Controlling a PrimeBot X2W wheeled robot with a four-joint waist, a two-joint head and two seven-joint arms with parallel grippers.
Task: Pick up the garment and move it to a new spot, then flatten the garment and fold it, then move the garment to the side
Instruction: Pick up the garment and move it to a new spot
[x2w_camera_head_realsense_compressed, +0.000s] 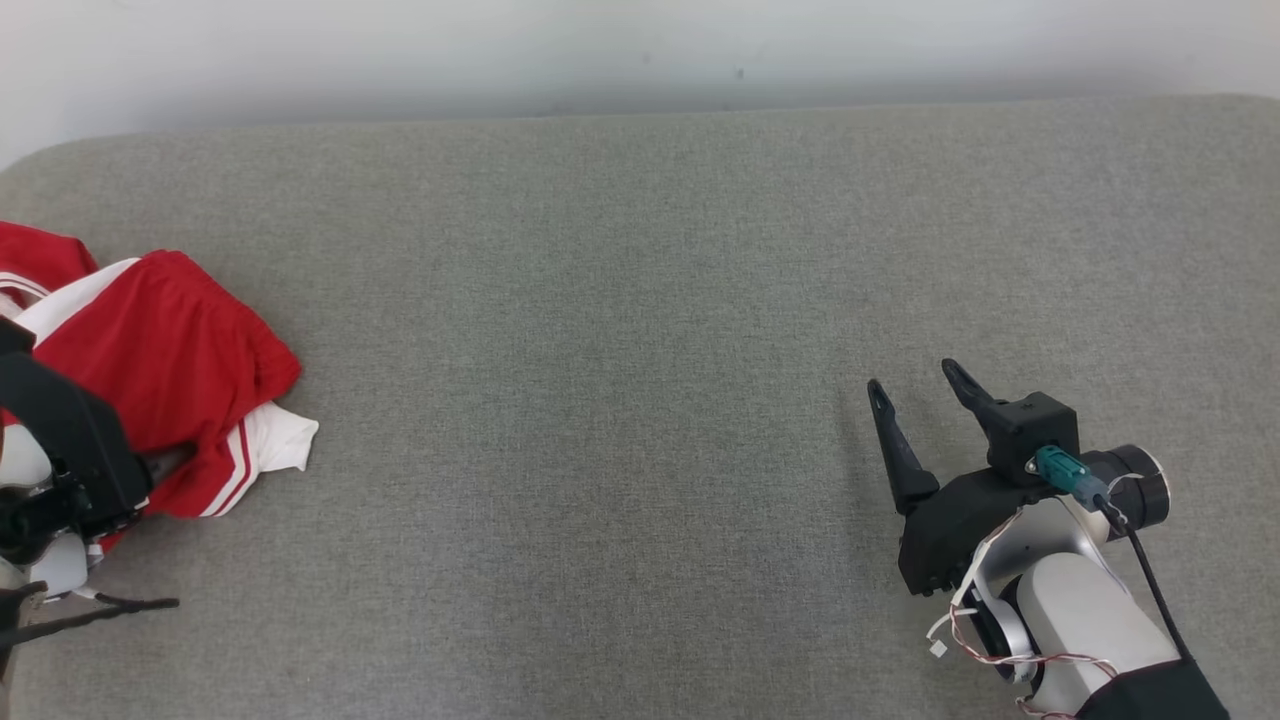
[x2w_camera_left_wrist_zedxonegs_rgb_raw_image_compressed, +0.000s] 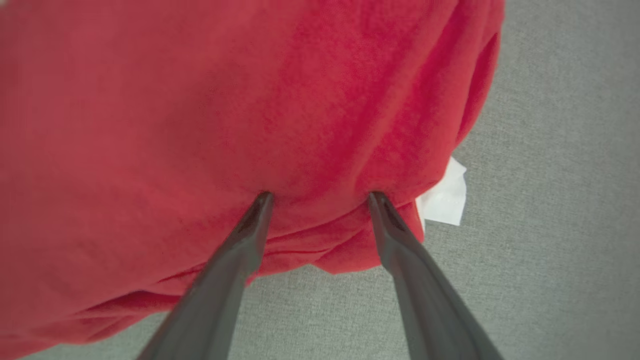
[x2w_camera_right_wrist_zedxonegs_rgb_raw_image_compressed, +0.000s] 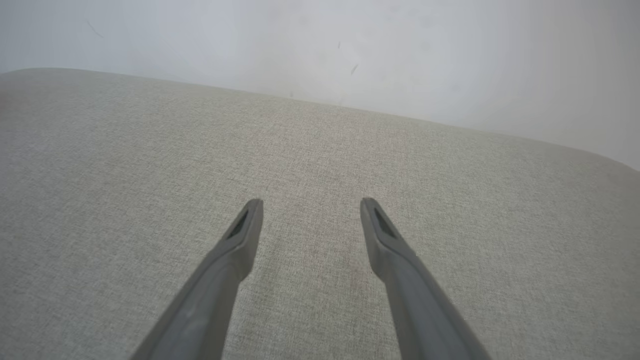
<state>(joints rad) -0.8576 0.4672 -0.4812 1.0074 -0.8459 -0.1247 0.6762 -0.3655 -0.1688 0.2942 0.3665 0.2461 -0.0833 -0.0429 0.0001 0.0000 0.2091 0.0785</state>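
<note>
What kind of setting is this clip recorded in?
Probably a bare indoor test area, not a lived-in room: a wide grey fabric-covered surface with rounded corners, a plain white wall behind it, and one crumpled red and white garment on its left side.

Left gripper (x2w_camera_left_wrist_zedxonegs_rgb_raw_image_compressed: 321, 196) was seen from its wrist. Two dark left fingers (x2w_camera_left_wrist_zedxonegs_rgb_raw_image_compressed: 235, 260) were spread wide apart and pointed mostly down. Left wrist (x2w_camera_head_realsense_compressed: 60, 430) was seen at lower left edge of head view, dark and tilted. Right gripper (x2w_camera_head_realsense_compressed: 914, 376) was seen at lower right. Jaws were spread wide too. Right fingers (x2w_camera_head_realsense_compressed: 897, 450) were pointed up and a bit left. Pale right forearm (x2w_camera_head_realsense_compressed: 1090, 610) was seen behind, with black cable (x2w_camera_head_realsense_compressed: 1150, 580) run along it.
</note>
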